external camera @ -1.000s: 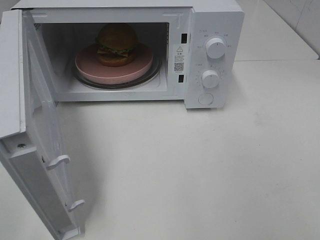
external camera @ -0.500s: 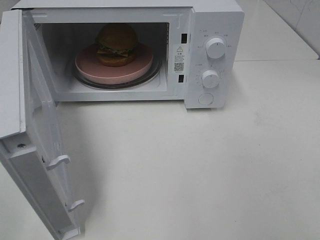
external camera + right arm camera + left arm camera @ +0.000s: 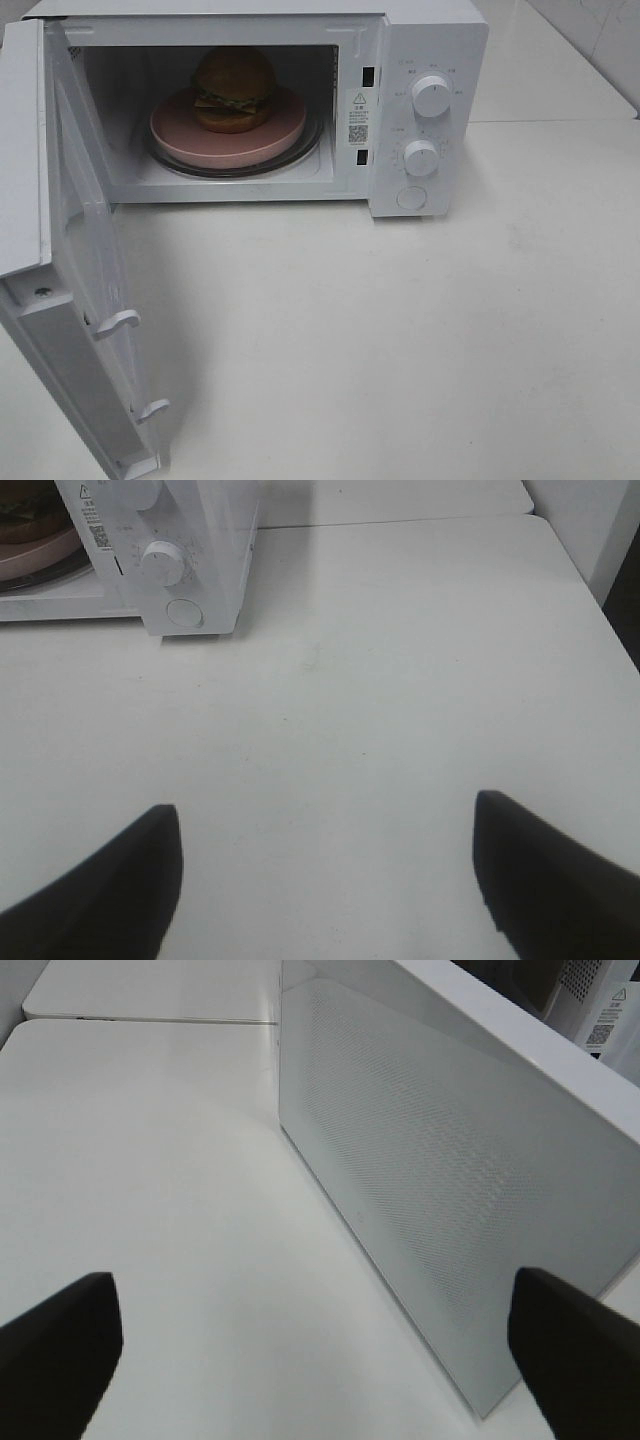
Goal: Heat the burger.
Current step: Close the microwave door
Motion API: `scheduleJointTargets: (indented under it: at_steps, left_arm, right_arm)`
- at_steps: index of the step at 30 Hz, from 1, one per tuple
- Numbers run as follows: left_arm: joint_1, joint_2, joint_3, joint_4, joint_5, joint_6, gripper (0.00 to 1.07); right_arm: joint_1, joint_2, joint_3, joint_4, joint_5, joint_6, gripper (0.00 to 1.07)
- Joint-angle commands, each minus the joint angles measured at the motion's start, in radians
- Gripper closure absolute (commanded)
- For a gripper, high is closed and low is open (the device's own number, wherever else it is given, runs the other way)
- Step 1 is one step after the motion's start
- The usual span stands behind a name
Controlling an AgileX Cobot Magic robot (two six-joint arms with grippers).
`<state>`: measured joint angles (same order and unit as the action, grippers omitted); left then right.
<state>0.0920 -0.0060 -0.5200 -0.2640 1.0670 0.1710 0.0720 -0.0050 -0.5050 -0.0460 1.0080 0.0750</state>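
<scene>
- The burger [image 3: 234,88] sits on the pink plate [image 3: 275,135], which lies on the glass tray [image 3: 316,140] inside the microwave [image 3: 430,40]. It is in its place, but the door [image 3: 85,250] stands wide open, so heating cannot begin yet.
- The left claw [image 3: 312,1295] is spread wide and holds nothing. It hovers near the outer face of the door. If it pushes close to the hinge, or with one finger only, the door may stop short of the latch. The microwave may also slide on the table [image 3: 400,330].
- A hard push can shake the whole box. I judge that the tall burger could then tip, or its top bun could slip.
- The right claw [image 3: 325,810] is also wide and empty, above bare table and well apart from the knobs. With fingers so wide it may slip on the lower knob [image 3: 421,157]. It may also touch the upper knob [image 3: 431,95] by mistake and give a wrong setting.
- If a knob is turned before the door is latched, probably nothing heats.
</scene>
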Motion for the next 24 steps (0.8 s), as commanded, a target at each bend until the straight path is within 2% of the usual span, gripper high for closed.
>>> scheduleJointTargets:
  at_steps: [1, 24]
  left_arm:
    - [0.001, -0.018, 0.002, -0.005, 0.006, -0.003, 0.09]
    - [0.001, -0.018, 0.002, -0.005, 0.006, -0.003, 0.09]
  right_arm:
    - [-0.003, -0.026, 0.004, 0.004, -0.015, -0.011, 0.31]
    - [-0.003, -0.026, 0.004, 0.004, -0.015, -0.011, 0.31]
